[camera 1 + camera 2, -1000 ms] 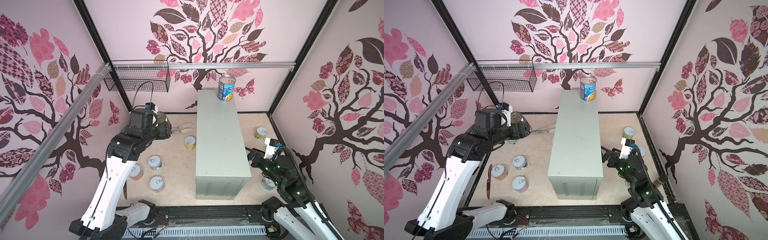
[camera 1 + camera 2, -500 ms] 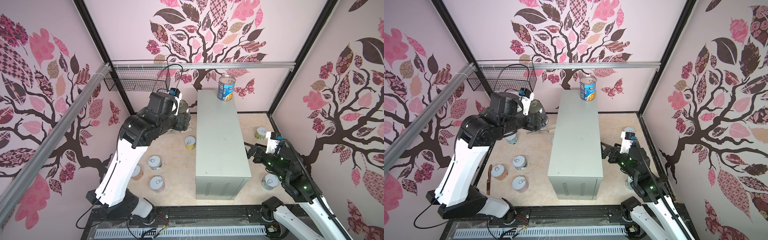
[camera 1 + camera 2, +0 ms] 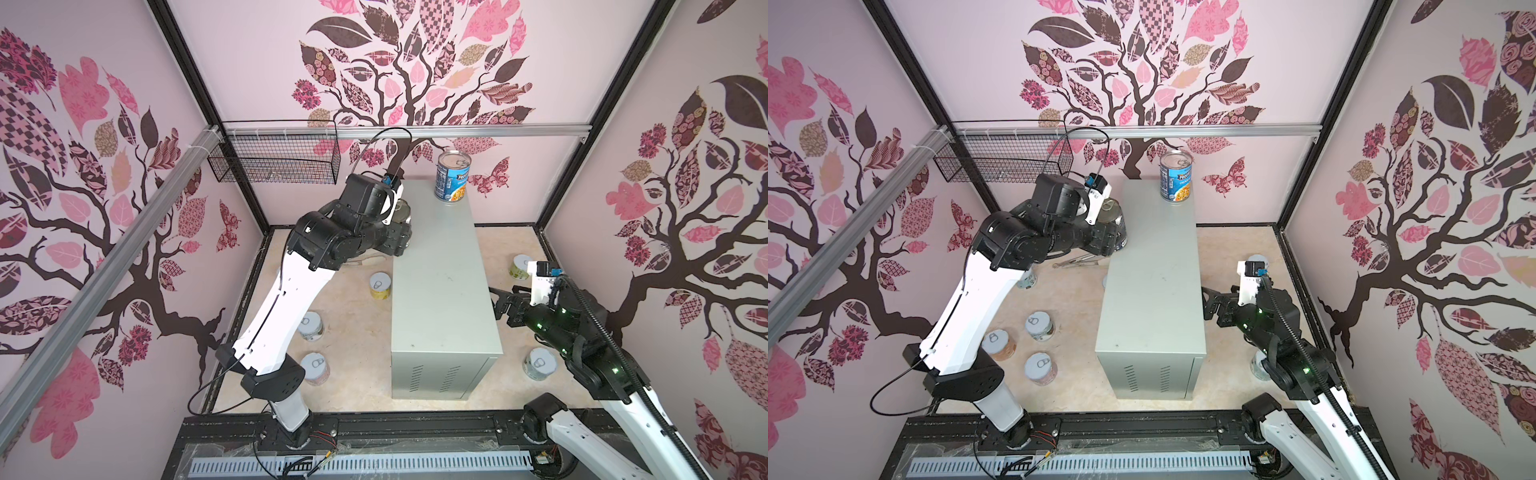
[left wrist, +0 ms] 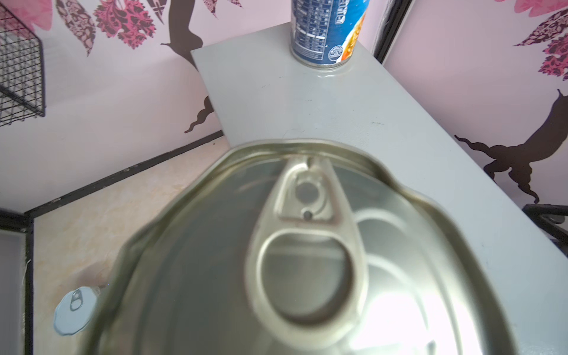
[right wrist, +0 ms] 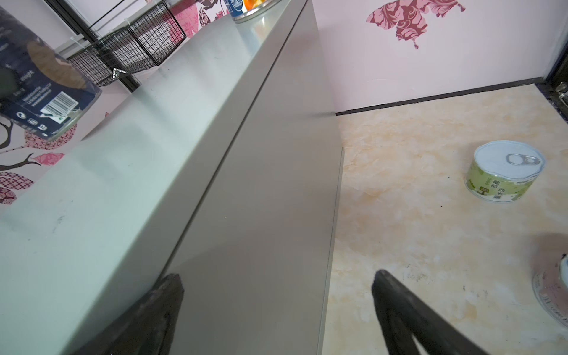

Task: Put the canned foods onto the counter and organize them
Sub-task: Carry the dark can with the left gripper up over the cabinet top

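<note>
Already raised, the left arm has swung right toward the far end of the desk (image 3: pixel 440 282) (image 3: pixel 1154 291), and the right arm has stretched forward a little along the desk's right flank. From where I stand, the left pincer (image 3: pixel 395 239) (image 3: pixel 1106 237) is clenched on the navy can (image 3: pixel 1119 232), which hangs in the air at the desk's left edge, near the far end. Seen from the right wrist, that can (image 5: pixel 46 92) is tilted and its base is clear of the desk top (image 5: pixel 123 153), with wall showing beneath it. From the left wrist its pull-tab lid (image 4: pixel 307 246) fills most of the view, and the pincer's fingers are hidden.

On the far end of the desk stands the blue can (image 3: pixel 452 174) (image 3: pixel 1176 176) (image 4: pixel 325 33), upright, well apart from the held one.

Beside the desk's right wall, up near its top edge, the right pincer (image 3: pixel 496 303) (image 3: pixel 1206 305) is released, its fingers (image 5: pixel 399 307) spread wide with nothing between them.

Short tins remain on the floor (image 3: pixel 353 340): a yellow one (image 3: pixel 380 286) just beside the desk's left wall, others (image 3: pixel 1040 326) (image 3: pixel 998 345) (image 3: pixel 1040 368) by the left arm's base, a green one (image 3: pixel 519 266) (image 5: pixel 507 172) and a pale one (image 3: pixel 540 363) on the right side. Tongs (image 3: pixel 1077 262) lie on the floor under the left arm, and a wire basket (image 3: pixel 274 162) hangs on the back rail.
</note>
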